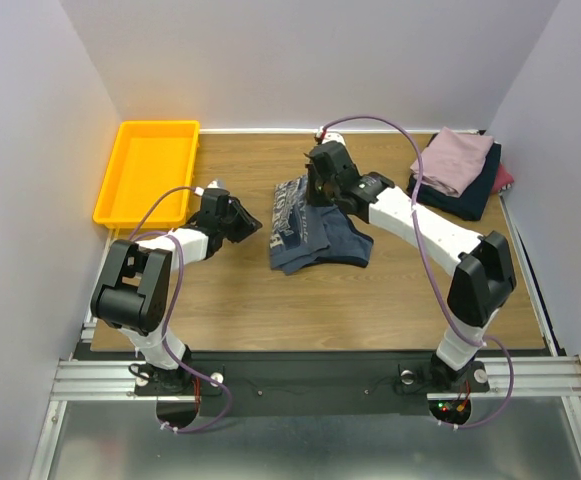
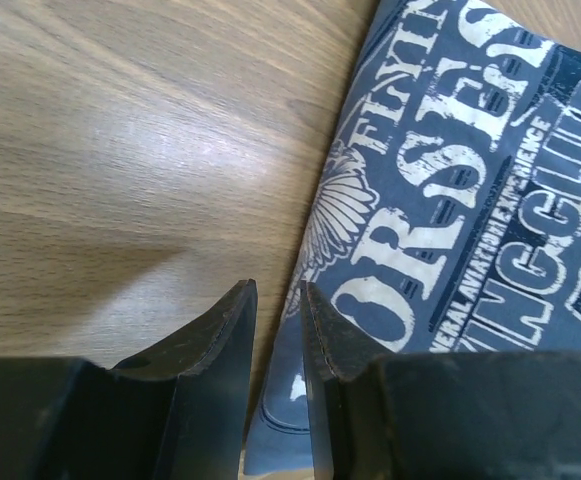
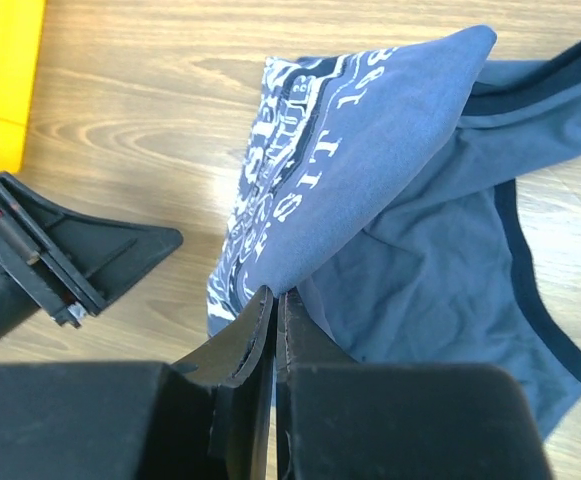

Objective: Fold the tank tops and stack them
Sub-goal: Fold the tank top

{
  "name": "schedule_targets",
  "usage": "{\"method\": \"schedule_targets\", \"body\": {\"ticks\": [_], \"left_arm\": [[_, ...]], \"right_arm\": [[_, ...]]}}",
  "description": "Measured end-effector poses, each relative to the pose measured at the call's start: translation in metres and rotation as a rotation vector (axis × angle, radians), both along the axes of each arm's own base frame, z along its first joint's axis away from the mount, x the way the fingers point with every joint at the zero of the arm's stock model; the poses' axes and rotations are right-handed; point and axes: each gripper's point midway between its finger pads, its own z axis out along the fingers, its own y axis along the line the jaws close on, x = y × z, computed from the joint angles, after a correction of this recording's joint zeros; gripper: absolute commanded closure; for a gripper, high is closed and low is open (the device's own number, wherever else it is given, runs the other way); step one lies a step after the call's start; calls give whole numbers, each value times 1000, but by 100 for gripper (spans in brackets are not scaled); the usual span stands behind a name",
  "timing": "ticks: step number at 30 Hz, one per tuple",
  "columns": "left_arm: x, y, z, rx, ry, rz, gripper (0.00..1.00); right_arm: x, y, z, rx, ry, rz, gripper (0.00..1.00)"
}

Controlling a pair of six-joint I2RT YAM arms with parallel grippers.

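Right wrist, right end effector [image 3: 276, 296] pinching slate-blue tank top [image 3: 370, 130], left end effector [image 2: 275, 292] parted beside it.

The desk [image 1: 370, 310] is a brown wood-grain board with pale walls on three sides. A yellow tray [image 1: 107, 190] sits on it at the upper left of the top view, at the desk's left edge. Near the middle lies a crumpled slate-blue tank top [image 1: 300, 240], its pale lettering facing up. In the upper right corner a navy top [image 1: 475, 195] lies on the wood. A maroon top [image 1: 506, 178] peeks out beside it, and a folded mauve-pink top [image 1: 457, 160] rests on it.
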Motion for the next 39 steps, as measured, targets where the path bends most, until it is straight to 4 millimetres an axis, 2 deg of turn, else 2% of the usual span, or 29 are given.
{"method": "schedule_targets", "body": {"ticks": [3, 5, 9, 11, 13, 16, 18, 24, 27, 29, 30, 31, 32, 33, 34, 35, 36, 39], "left_arm": [[0, -3, 2, -17, -4, -5, 64], [1, -1, 3, -32, 6, 9, 64], [5, 12, 5, -56, 27, 67, 64], [10, 24, 8, -67, 30, 107, 64], [16, 31, 12, -74, 30, 130, 64], [23, 29, 23, -91, 11, 130, 64], [27, 27, 29, -97, -2, 126, 64], [32, 21, 32, -108, -3, 109, 64], [32, 18, 28, -108, 8, 100, 64], [31, 15, 25, -107, 15, 92, 64], [30, 13, 24, -106, 17, 88, 64], [30, 11, 23, -105, 20, 83, 64], [29, 9, 22, -105, 22, 77, 64], [28, 5, 20, -105, 26, 66, 64], [27, 1, 18, -107, 30, 52, 64], [26, -2, 15, -108, 34, 43, 64], [23, -9, 11, -109, 42, 25, 64], [15, -25, 2, -101, 59, -20, 63]], "right_arm": [[1, 1, 4, -12, 5, 9, 95], [5, 11, 11, 1, -7, 28, 96], [6, 29, 6, 1, 1, 57, 96], [7, 44, -4, -3, 14, 81, 96], [4, 54, -24, -30, 42, 101, 96], [-1, 56, -38, -73, 57, 115, 96], [0, 51, -37, -101, 42, 107, 95], [0, 18, -23, -202, -28, 69, 94], [-6, -12, -24, -229, -31, 34, 93], [-10, -36, -32, -244, -10, 4, 87], [-10, -57, -42, -244, 9, -34, 83], [-10, -66, -47, -243, 18, -53, 78], [-12, -85, -62, -246, 47, -87, 72], [-15, -101, -79, -255, 80, -119, 62], [-18, -114, -91, -265, 109, -143, 57], [-24, -124, -105, -278, 142, -159, 48], [-33, -134, -123, -291, 187, -175, 43], [-53, -140, -149, -303, 258, -172, 26]]}}
